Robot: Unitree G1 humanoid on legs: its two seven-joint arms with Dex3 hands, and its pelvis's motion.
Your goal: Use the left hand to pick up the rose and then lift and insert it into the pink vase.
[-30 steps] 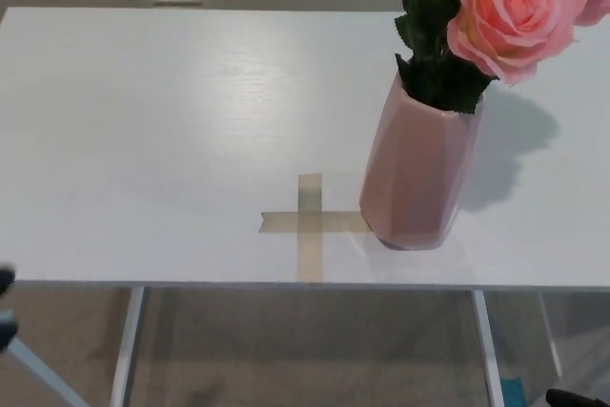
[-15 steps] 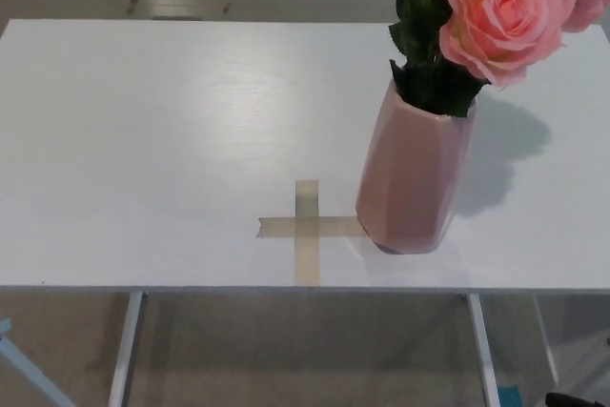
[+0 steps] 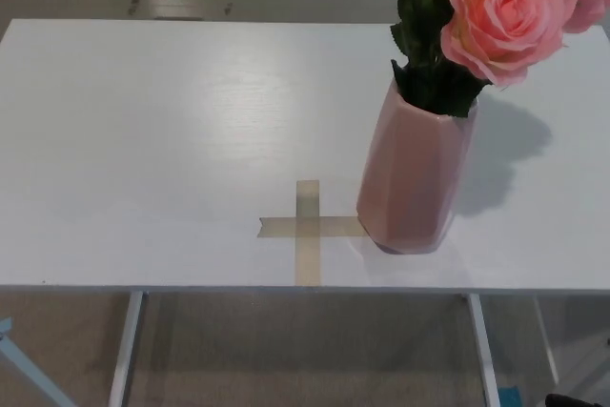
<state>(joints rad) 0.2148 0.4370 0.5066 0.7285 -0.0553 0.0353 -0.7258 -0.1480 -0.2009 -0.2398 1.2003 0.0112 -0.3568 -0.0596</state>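
A pink faceted vase stands upright on the white table, right of centre near the front edge. Pink roses with dark green leaves stand in its mouth, and the blooms lean toward the right, partly cut off by the picture's top edge. No loose rose lies on the table. Neither of my hands shows in the head view.
A cross of tan tape is stuck to the table just left of the vase's base. The table's front edge runs along the bottom, with its metal legs and the floor below. A small dark sliver at the bottom right corner is too small to identify.
The dark fingertips at the left edge one second ago have gone out of view. The whole picture shifted slightly as the camera moved; vase and roses stay put.
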